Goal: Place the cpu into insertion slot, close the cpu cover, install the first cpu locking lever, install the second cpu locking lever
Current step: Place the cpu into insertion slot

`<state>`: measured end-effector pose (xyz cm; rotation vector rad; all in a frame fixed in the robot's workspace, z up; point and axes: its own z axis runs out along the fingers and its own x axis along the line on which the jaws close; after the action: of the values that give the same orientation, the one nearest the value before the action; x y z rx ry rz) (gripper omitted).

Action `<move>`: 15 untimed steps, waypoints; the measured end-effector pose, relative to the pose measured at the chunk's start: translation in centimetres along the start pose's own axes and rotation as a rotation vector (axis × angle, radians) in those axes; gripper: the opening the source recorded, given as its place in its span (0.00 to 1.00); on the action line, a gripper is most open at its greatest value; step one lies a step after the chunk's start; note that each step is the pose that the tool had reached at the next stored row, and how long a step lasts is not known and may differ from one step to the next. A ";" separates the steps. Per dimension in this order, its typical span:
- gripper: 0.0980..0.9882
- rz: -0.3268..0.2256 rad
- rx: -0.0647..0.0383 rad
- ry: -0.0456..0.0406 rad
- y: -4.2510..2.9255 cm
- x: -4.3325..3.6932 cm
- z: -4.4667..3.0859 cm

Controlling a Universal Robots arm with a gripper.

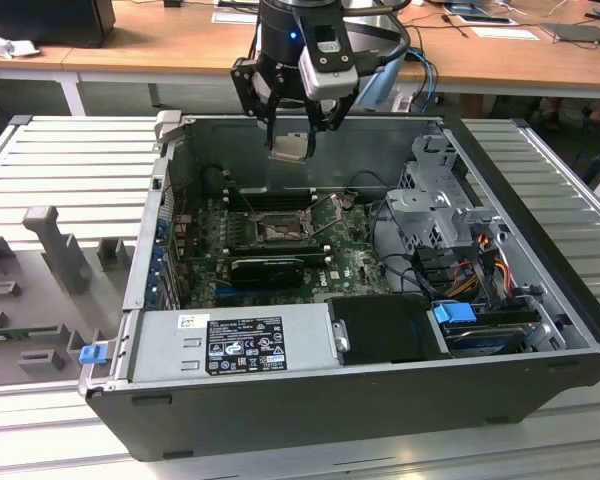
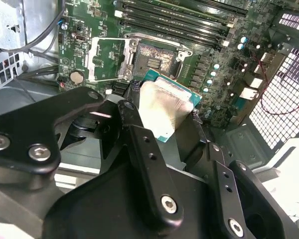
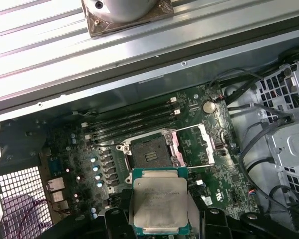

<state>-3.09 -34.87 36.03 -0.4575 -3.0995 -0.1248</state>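
Status at inspection: by my reading, none of the four steps is complete. The cpu (image 3: 159, 206) is off the board, held in the air above the open computer case (image 1: 380, 400). It is well apart from the insertion slot (image 3: 148, 155) and, in the exterior view, up near the case's far wall. The slot lies bare with its dark grey centre exposed, the green circuit board (image 3: 229, 174) around it and the long memory slots (image 3: 132, 121) just beside it. The cpu cover (image 3: 193, 145) is swung open and hinged back to one side of the slot, and the board shows through its square window. In both wrist views it is clear of the socket opening. With the cover open, I judge that neither locking lever can be fastened; the levers themselves are too thin for me to place with confidence. Left to do, then: seating the chip, closing the cover, and both levers. The gripper (image 1: 293, 143) is clenched on the cpu. Its black fingers (image 2: 139, 144) are drawn in to about the chip's own width and bear on two opposite edges, and the tan-grey metallic face is turned toward the wrist cameras. The chip touches nothing but the fingers. The hold looks square and secure from where I stand, though the contact under the chip is hidden from me.
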 end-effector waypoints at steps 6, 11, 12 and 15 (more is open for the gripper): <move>0.48 0.040 0.000 -0.0031 0.00 0.00 0.01; 0.48 0.095 -0.001 -0.0077 0.00 0.00 0.05; 0.48 0.118 -0.001 -0.0096 -0.01 0.00 0.05; 0.48 0.151 -0.001 -0.0122 -0.01 0.00 0.07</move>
<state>-3.09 -34.87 35.96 -0.6915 -3.0623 -0.1229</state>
